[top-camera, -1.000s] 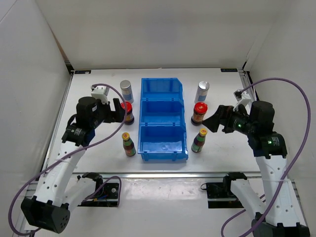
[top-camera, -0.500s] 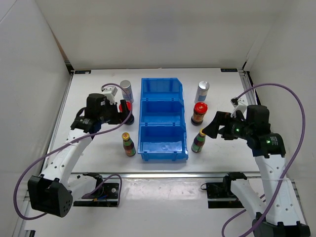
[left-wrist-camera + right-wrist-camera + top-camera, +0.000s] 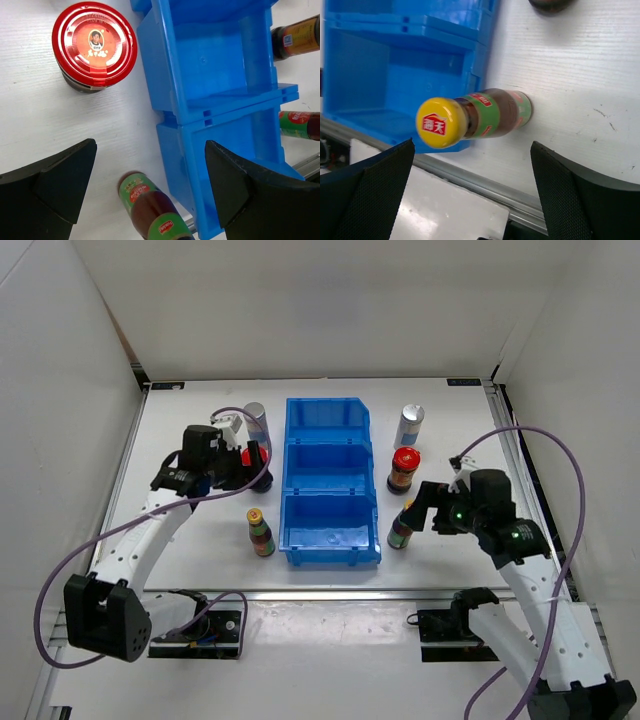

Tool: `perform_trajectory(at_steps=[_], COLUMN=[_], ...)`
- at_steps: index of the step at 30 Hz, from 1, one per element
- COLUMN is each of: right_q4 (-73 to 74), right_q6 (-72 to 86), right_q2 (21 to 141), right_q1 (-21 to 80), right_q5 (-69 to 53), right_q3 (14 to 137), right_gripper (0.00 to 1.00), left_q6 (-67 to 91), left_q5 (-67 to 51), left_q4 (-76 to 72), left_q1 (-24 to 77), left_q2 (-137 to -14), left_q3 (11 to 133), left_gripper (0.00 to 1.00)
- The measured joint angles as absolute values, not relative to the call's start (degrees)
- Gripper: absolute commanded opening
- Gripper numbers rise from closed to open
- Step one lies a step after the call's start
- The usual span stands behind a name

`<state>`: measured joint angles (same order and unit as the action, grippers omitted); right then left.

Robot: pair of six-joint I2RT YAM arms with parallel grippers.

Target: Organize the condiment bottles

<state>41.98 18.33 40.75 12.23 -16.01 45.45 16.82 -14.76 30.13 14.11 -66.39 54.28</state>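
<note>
Both hands were seen spread wide, and nothing was held. The left hand (image 3: 150,147) was poised over the bench (image 3: 200,550). A red-capped bottle (image 3: 95,42) stood upright just ahead of it, off toward one finger and not yet between the two. That offset was judged to be an approach with the line-up unfinished. A second yellow-capped bottle (image 3: 260,532) was caught close beneath this hand, and it could be clipped on a careless descent.

The right hand (image 3: 472,146) was held open around a yellow-capped bottle (image 3: 470,120), which was centred in the gap, just ahead of the fingertips. This was taken as readiness for a side grasp. The blue bin (image 3: 152,70) lay just beside that bottle, so little room was left for the finger on that side.

All three compartments were seen empty. Beyond the hands, two silver-capped bottles (image 3: 409,425) and the other red-capped one (image 3: 403,470) were left standing on the bench, outside the bin.
</note>
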Motion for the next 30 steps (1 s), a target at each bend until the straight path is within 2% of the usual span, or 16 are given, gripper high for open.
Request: perform_trajectory(at_steps=[7,13,15,16,21,24,25,27,30], right_q4=[37.15,35.88,35.9,35.99,37.17,40.05,41.12,43.35,46.44], right_q6=[20.88,22.02,22.59,22.92,24.6,25.17,25.21,25.39,25.34], right_q2=[44.47,55.75,58.67,59.61,61.39,61.45,61.45,61.45,61.45], right_q1=[26.13,39.03,41.47,42.02,44.18,45.69,46.26,47.42,49.34], right_q5=[-2.87,14.15,19.33,21.28,28.84,30.96,31.86,33.65,36.56], right_q3=[41.12,45.3,47.27,48.03,49.78,50.92,51.37,52.73,56.36], right_gripper=[0.99,0.82,0.73,0.62,0.26,0.12,0.04,0.0,0.0], left_q6=[17.28,17.45,17.47,17.47,17.52,17.72,17.76,17.91,18.06], left_q5=[-16.8,-17.21,-17.21,-17.21,-17.23,-17.23,-17.23,-17.23,-17.43], left_q4=[30.33,30.39,30.44,30.41,30.44,30.44,30.44,30.44,30.44], left_q1=[14.11,14.11,14.11,14.11,14.11,14.11,14.11,14.11,14.11], left_q2=[-70.83,-70.28,-70.24,-70.24,-70.24,-70.24,-70.24,-70.24,-70.24], left_q3=[54.87,55.24,55.24,55.24,55.24,55.24,55.24,55.24,55.24], left_gripper=[1.0,1.0,1.0,1.0,1.0,1.0,1.0,1.0,1.0])
